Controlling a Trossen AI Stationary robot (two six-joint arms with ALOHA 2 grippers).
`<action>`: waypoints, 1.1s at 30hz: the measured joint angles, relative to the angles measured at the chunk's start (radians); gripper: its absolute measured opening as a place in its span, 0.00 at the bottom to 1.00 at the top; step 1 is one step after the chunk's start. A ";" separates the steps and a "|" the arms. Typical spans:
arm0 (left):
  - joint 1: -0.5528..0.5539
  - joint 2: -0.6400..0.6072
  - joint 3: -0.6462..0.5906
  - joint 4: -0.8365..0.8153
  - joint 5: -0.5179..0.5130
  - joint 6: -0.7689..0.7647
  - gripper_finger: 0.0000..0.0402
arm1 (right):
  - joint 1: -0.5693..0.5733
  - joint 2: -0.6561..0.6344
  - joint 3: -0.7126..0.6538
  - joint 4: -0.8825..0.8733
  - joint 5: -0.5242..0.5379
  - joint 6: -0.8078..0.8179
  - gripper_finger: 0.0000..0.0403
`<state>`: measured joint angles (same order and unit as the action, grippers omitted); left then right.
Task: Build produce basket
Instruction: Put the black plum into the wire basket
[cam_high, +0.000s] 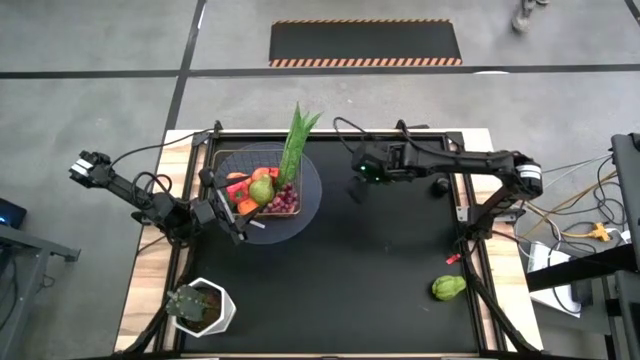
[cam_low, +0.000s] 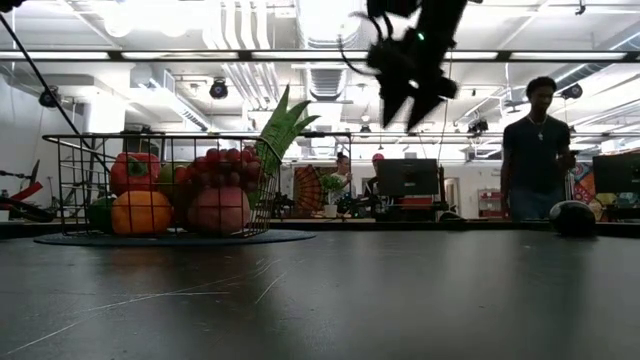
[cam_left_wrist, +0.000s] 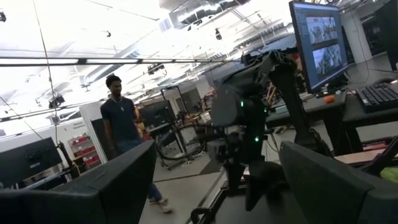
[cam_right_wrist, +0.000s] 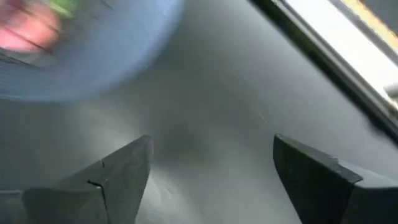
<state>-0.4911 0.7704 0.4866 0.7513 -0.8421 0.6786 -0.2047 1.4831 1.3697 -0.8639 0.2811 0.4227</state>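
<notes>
Most produce is already gathered in the basket; one green vegetable is left on the counter. Both claws, left and right, are spread wide, empty.

- Right gripper: two dark fingers apart at frame bottom, nothing between them.
- Dark table fills the middle.
- Basket's grey disc base blurred, upper left.

Robotics lab or open workshop: exposed ceiling ducts, monitors on benches, keyboard, hazard-striped floor mat, person standing behind.
</notes>
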 joint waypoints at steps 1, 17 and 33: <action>0.000 0.000 0.000 0.000 0.000 0.002 0.80 | -0.009 0.003 0.000 -0.050 0.011 0.030 0.79; 0.000 0.000 -0.001 -0.008 -0.002 0.014 0.80 | -0.136 -0.078 -0.247 -0.254 0.165 0.401 0.83; 0.000 0.000 -0.002 -0.008 -0.003 0.036 0.80 | -0.262 -0.201 -0.543 -0.223 0.298 0.746 0.85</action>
<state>-0.4911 0.7704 0.4847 0.7433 -0.8455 0.7143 -0.4664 1.2823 0.8263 -1.0865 0.5788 1.1683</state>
